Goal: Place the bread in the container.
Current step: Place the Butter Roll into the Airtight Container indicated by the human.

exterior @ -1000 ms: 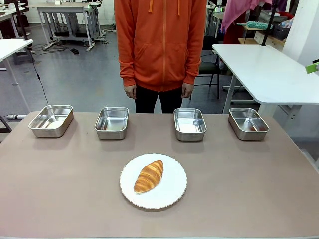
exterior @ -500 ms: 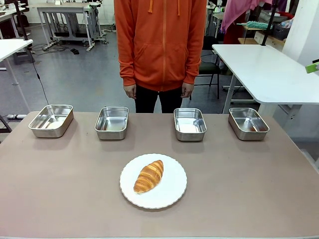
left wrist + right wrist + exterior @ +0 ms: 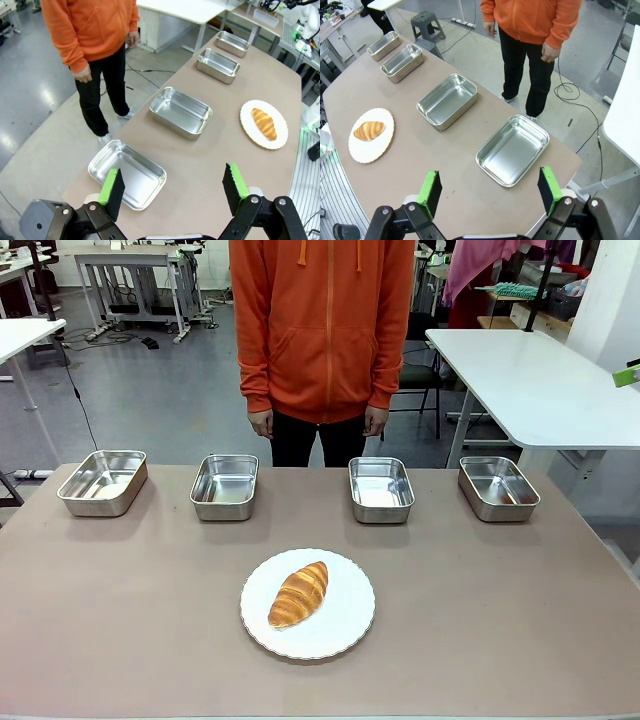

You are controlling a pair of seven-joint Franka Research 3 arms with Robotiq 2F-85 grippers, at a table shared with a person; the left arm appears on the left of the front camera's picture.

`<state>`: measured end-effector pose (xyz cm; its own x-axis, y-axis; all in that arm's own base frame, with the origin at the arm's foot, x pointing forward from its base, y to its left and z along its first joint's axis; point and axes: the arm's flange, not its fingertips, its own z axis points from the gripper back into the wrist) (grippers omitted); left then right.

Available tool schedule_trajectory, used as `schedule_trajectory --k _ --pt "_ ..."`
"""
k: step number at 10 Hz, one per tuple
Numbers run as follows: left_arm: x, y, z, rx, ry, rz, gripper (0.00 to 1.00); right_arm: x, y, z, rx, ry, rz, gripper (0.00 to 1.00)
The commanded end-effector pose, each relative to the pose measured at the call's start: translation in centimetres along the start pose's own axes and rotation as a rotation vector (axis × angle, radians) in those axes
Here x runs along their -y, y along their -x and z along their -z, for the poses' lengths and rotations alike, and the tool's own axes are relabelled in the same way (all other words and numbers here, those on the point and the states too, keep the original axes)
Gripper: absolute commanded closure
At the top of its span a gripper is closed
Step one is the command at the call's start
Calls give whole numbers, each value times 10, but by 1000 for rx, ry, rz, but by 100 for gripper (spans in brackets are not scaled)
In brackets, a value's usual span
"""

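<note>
Here, from the leftmost container (image 3: 98, 504) to the rightmost container (image 3: 503, 510), all four show bare metal inside. The bread (image 3: 298, 593), golden-brown and ridged, lies on a white plate (image 3: 350, 618) on the robot's side of them. The jaws of the left gripper (image 3: 172, 187) and the right gripper (image 3: 489, 192) stand apart.

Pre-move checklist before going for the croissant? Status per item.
1. Croissant lies uncovered on the plate: ok.
2. Left gripper has its fingers apart with nothing between them: ok.
3. Right gripper is likewise open and empty: ok.
4. Steel pans stand in the far row, all four empty: ok.
5. Person's hands hang at their sides, away from the pans: ok.
6. Which pan is the target: cannot tell.
</note>
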<state>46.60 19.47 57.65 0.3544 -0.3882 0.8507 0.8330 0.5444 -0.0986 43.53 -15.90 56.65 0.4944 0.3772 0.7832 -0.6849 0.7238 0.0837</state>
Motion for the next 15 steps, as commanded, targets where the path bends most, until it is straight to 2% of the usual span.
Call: schedule_trajectory --k 1,15 --pt "1 -1 0 2 3 12 0 0 -2 -1 22 -8 -7 0" --pt "1 -1 0 2 3 12 0 0 -2 -1 22 -8 -7 0"
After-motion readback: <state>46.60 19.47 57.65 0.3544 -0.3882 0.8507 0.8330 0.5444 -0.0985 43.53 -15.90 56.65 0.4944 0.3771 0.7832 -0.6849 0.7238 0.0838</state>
